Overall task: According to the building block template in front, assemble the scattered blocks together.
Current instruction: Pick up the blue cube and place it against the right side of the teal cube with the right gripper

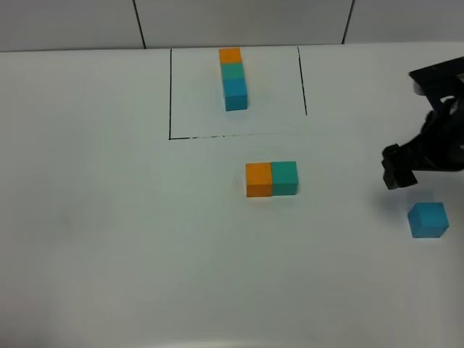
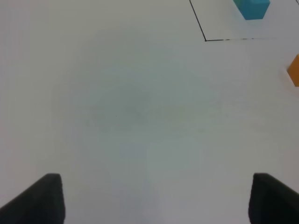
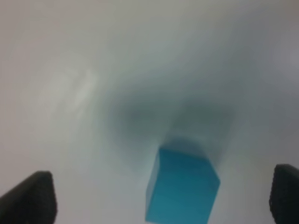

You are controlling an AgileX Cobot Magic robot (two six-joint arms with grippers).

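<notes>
The building block template (image 1: 233,78) is a row of orange, teal-green and blue cubes inside a thin black drawn rectangle (image 1: 170,94) at the far middle of the table. The loose orange cube (image 1: 259,180) and teal-green cube (image 1: 284,177) sit side by side, touching, at the table's centre. The loose blue cube (image 1: 428,220) lies alone at the right. My right gripper (image 1: 400,168) hovers just beyond it, open; in the right wrist view the blue cube (image 3: 182,189) lies between the spread fingers. My left gripper (image 2: 156,198) is open and empty over bare table, out of the exterior view.
The white table (image 1: 109,239) is bare on the left and at the front. The left wrist view shows the rectangle's corner (image 2: 205,40), the template's blue end (image 2: 254,8) and an edge of the loose orange cube (image 2: 294,70).
</notes>
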